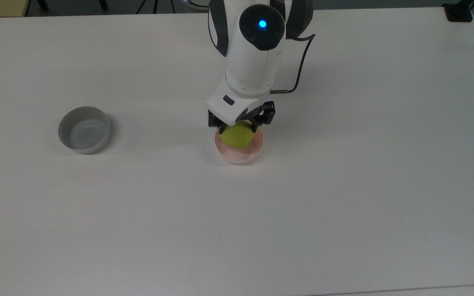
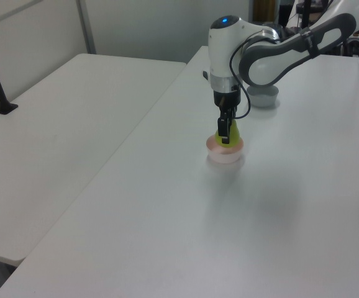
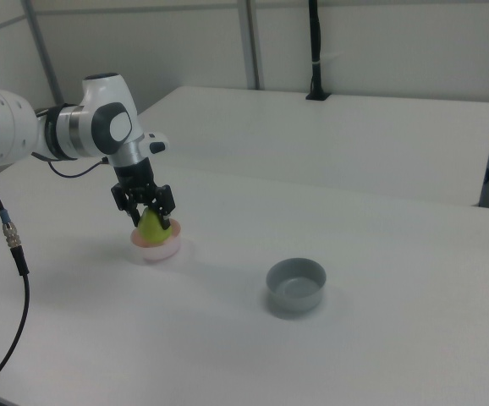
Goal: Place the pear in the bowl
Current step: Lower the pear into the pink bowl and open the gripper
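Two bowls: one pink bowl [image 1: 245, 155] under the arm [image 1: 255, 57], one grey bowl [image 1: 83, 130] well apart from it. One pear [image 1: 237, 136]. One gripper [image 1: 238, 128]. Two tables [image 3: 371, 135].

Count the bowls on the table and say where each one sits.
2. The pink bowl sits under the gripper, which holds the pear in its mouth. The grey bowl stands apart, toward the top view's left.
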Available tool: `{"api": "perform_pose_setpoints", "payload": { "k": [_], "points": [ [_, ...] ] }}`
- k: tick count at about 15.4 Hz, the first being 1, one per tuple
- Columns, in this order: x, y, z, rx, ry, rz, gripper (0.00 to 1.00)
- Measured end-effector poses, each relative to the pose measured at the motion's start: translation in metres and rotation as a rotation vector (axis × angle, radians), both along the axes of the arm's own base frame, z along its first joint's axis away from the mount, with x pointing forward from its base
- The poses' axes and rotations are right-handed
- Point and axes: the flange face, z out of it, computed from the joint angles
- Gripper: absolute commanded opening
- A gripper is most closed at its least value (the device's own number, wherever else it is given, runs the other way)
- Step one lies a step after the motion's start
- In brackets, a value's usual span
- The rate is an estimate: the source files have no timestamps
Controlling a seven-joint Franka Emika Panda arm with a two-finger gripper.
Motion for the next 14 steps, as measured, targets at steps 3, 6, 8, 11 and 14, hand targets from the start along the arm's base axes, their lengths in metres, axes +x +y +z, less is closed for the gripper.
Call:
{"api": "perform_pose_setpoints", "payload": {
  "k": [3, 6, 8, 11, 14],
  "points": [
    [0.003, 0.001, -0.005, 0.006, -0.016, 0.003, 0.82],
    [0.004, 0.001, -0.012, 0.007, -0.013, 0.001, 1.0],
    [0.005, 0.001, -0.014, 0.006, -0.013, -0.02, 1.0],
    [0.005, 0.001, -0.012, 0.007, -0.018, -0.036, 1.0],
    [0.006, 0.002, -0.009, 0.008, -0.026, -0.04, 1.0]
  ]
}}
